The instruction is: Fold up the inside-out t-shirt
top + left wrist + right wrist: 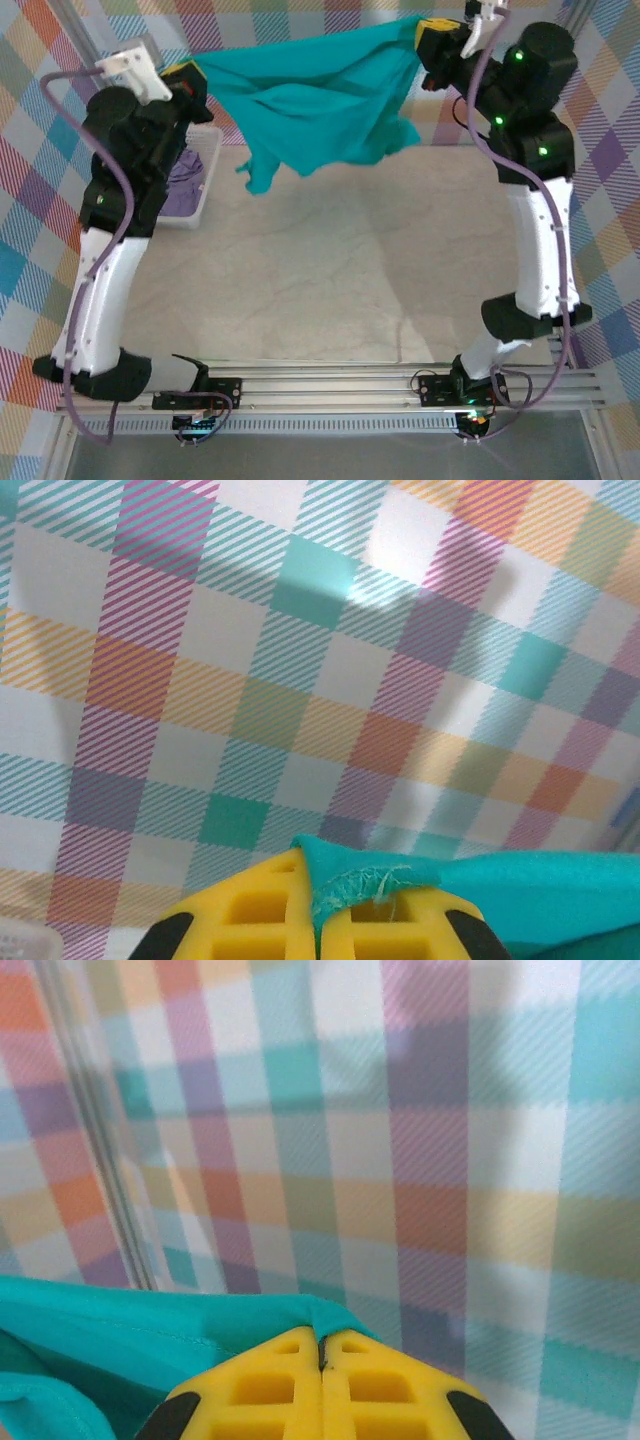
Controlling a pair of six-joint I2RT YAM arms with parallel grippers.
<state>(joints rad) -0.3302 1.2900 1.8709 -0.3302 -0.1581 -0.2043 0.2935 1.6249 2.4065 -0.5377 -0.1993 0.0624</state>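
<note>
If you start at the left, left gripper (188, 72): yellow fingers pressed together on a bunched bit of stitched edge, and only a small nub of cloth pokes out past the tips, so I'd call that hold kinda thin.
basket (212, 150): white, at the table's (330, 260) far left corner, with a lavender garment (185, 175) in it. Not our job, leave it.
t-shirt (310, 100): teal, up in the air over the table's far edge, strung between the two arms. It sags in the middle and the lower part hangs in loose folds, with one floppy bit dangling lowest left of centre.
handling: looks light, soft and totally limp, so it won't hold any shape by itself. Nothing breakable, but it'll probably bunch or slide out of a skimpy pinch.
where to grab: I'd go for seamed edges and corners, where the cloth is thicker.
right gripper (432, 32): near the far right corner, fingers closed tight on a fold of the teal cloth.
</note>
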